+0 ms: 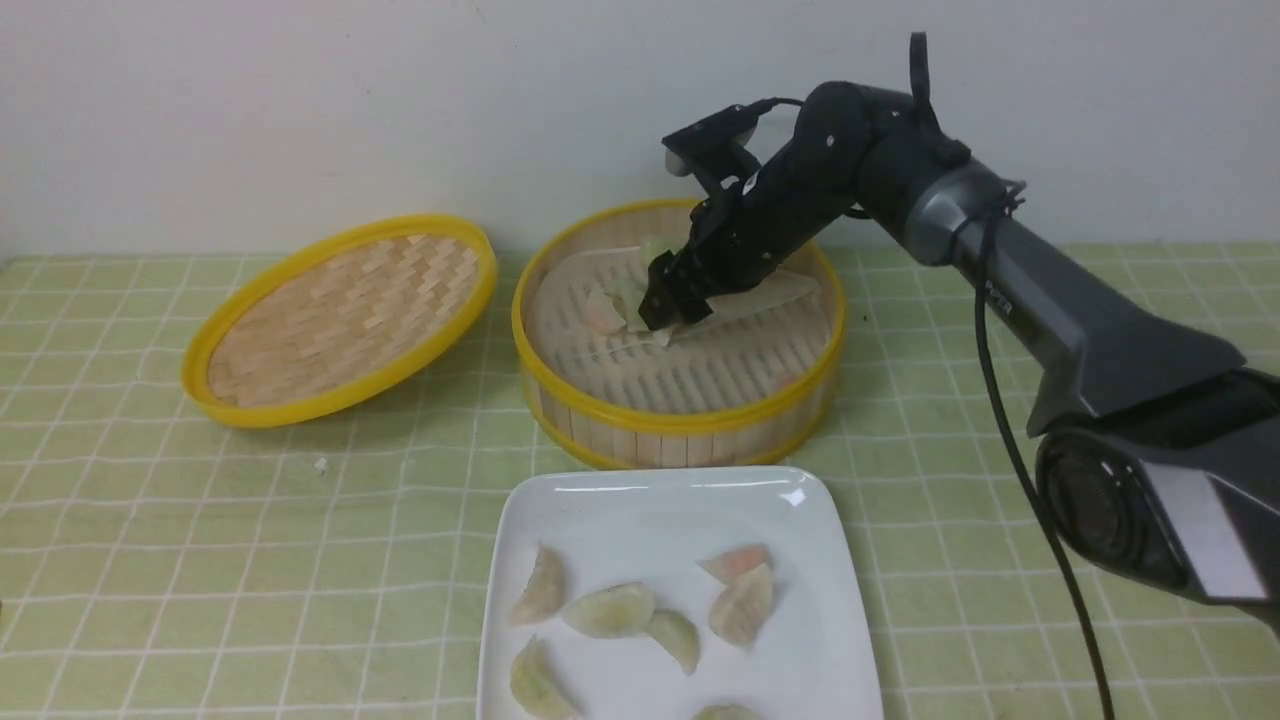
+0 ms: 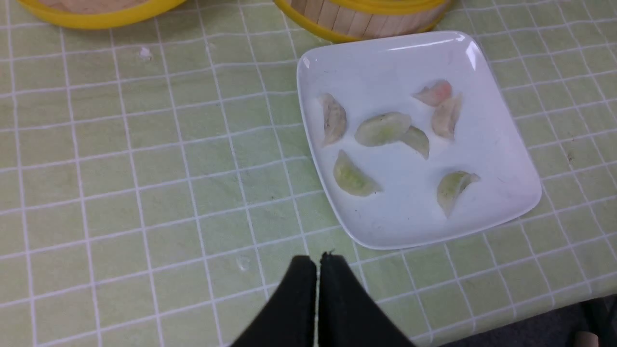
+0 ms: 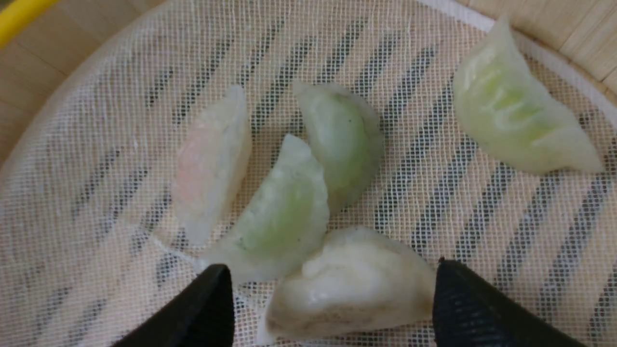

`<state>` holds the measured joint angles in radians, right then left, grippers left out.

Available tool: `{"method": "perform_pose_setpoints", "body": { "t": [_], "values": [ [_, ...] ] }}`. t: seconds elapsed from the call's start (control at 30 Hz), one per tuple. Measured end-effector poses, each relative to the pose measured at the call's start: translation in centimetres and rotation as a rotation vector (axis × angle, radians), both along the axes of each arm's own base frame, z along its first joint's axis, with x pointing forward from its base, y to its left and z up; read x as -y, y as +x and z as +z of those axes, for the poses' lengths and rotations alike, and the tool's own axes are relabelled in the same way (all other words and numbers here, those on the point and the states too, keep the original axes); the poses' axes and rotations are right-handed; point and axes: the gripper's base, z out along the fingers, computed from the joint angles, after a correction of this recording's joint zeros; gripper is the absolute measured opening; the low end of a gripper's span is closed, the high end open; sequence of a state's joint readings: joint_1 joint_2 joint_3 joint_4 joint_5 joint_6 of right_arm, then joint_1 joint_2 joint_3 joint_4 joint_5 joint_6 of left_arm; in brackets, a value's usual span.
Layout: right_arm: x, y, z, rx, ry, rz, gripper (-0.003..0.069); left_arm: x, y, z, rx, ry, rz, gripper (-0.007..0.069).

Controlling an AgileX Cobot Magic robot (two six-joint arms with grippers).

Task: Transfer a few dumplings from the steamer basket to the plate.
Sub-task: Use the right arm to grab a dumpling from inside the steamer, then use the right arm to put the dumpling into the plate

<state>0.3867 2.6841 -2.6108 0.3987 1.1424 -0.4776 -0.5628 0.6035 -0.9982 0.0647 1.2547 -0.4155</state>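
Pickup step — right gripper, jaws spread, straddles a cream dumpling in the basket; next it should pinch gently, lift, and carry to the plate.

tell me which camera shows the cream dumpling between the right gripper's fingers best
Right wrist view: the cream dumpling lies close up between the fingers of the open right gripper. In the front view the gripper hides it inside the steamer basket. The left wrist view shows the plate and the basket's outer wall, not this dumpling.
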Motion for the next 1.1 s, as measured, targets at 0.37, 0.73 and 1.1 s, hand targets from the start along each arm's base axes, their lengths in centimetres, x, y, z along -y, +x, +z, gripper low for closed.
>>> {"method": "perform_pose_setpoints", "body": {
  "t": [0.37,0.73,1.1],
  "values": [
    [0.3,0.2,-0.9,-0.028,-0.038,-0.081,0.0421,-0.1,-0.1,-0.1,-0.015,0.012,0.003,-0.0006],
    [1.2,-0.8,6.4,0.005,-0.006,-0.164,0.0421,-0.1,-0.1,-0.1,-0.017,0.01,0.002,-0.0006],
    [4.5,-10.1,13.9,-0.153,-0.05,-0.202,0.0421,0.0,-0.2,-0.1,-0.023,0.003,-0.004,-0.0006]
  ]
}}
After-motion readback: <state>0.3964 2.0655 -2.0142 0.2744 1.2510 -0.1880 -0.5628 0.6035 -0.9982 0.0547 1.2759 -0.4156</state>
